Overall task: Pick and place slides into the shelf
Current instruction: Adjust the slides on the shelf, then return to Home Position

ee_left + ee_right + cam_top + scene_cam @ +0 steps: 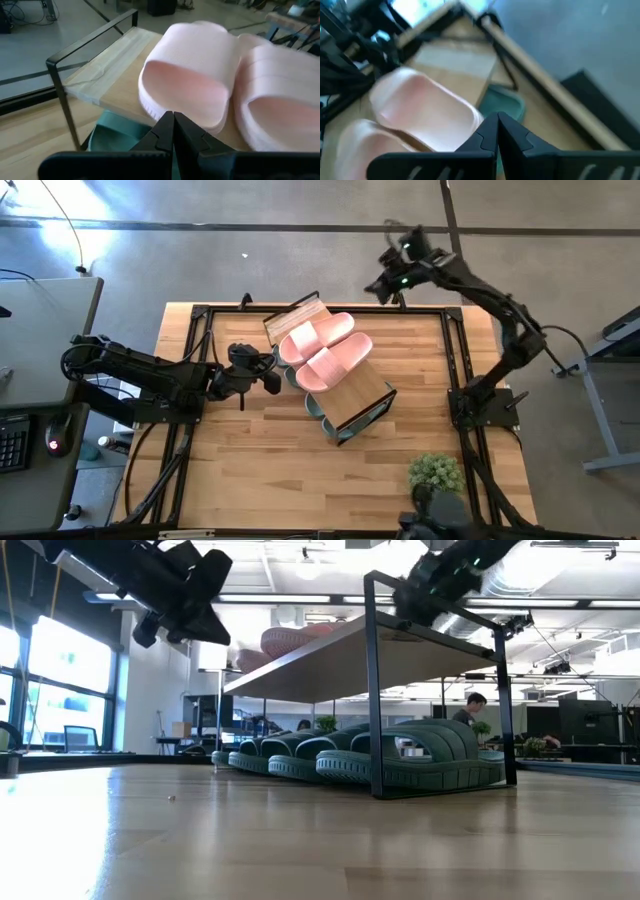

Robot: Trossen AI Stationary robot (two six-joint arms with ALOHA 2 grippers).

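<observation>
Bare wooden tabletop (300, 850) fills the foreground at table height, and on it stands the shelf (375, 388), a narrow rack of light plank on a thin black frame set at an angle near the middle. Four sage-green slides (420, 755) line up in a row on the table beneath its plank, toes showing at the rack's open side, apparently tucked there so the top stays free. Two pale pink slides (325, 350) lie side by side on the plank, toward its far end, leaving bare wood at the near end. All six sandals appear housed, so the job looks finished or nearly so. The left gripper (268, 370) hangs just beside the rack's long edge, above the table and level with the pink pair, its fingers (172, 132) pressed together and holding nothing. The right gripper (382, 283) is raised over the table's far edge, well apart from the rack, fingers (497, 132) likewise closed on nothing. A small potted plant (436, 472) sits near the front right corner.
</observation>
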